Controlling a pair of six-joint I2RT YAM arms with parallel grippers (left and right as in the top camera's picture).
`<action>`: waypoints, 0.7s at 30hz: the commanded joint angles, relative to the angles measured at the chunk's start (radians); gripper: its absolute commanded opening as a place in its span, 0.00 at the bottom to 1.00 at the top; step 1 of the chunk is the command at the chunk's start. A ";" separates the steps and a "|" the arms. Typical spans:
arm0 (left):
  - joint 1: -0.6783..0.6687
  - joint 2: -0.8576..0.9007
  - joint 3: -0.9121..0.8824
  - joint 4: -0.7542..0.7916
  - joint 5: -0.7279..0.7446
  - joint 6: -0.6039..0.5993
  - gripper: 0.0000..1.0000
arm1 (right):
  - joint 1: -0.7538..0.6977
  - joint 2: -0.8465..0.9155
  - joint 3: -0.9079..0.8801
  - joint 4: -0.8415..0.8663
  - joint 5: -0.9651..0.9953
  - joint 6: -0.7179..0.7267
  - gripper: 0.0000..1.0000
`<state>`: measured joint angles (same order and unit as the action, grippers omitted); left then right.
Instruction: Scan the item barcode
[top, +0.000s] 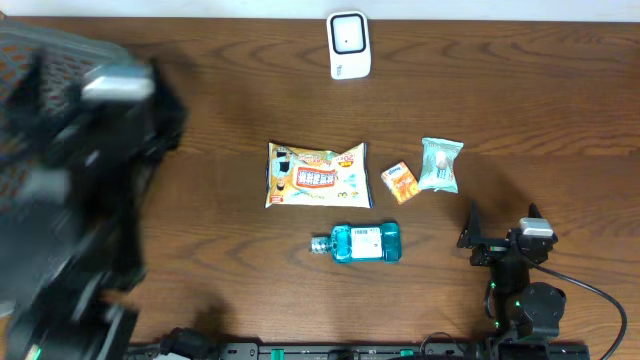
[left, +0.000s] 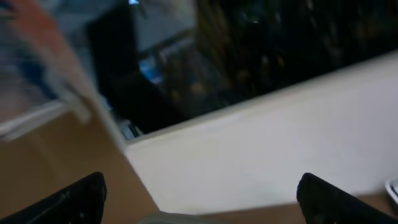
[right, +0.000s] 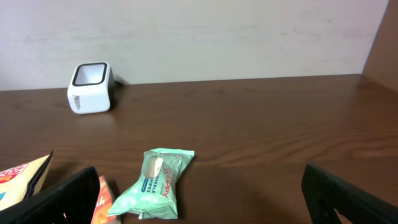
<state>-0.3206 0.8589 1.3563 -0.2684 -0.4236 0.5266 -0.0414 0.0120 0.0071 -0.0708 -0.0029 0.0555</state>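
Note:
The white barcode scanner (top: 349, 45) stands at the table's far edge; the right wrist view also shows this scanner (right: 91, 87), at the back left. Mid-table lie a snack bag (top: 316, 174), a small orange box (top: 400, 183), a mint-green packet (top: 440, 164) and a blue bottle (top: 360, 242) on its side. My right gripper (top: 502, 224) rests low at the near right, open and empty. In its wrist view the right gripper (right: 199, 180) faces the green packet (right: 157, 183). My left arm (top: 80, 190) is a blurred dark mass raised at the left. The left gripper (left: 200, 186) is open, holding nothing.
The left wrist view is blurred and shows a pale wall (left: 280, 137) and dark clutter above it. The table's near edge carries the arm bases (top: 350, 350). Bare wood (top: 520, 90) lies right of the scanner.

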 joint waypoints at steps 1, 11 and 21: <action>0.079 -0.115 -0.020 -0.057 0.147 -0.078 0.98 | 0.001 -0.005 -0.002 -0.004 0.009 -0.012 0.99; 0.308 -0.384 -0.050 -0.180 0.525 -0.080 0.98 | 0.001 -0.005 -0.002 -0.004 0.009 -0.012 0.99; 0.307 -0.638 -0.063 -0.188 0.529 -0.080 0.98 | 0.001 -0.005 -0.002 -0.004 0.009 -0.012 0.99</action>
<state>-0.0196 0.2913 1.3060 -0.4534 0.0807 0.4637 -0.0414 0.0120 0.0071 -0.0708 -0.0029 0.0555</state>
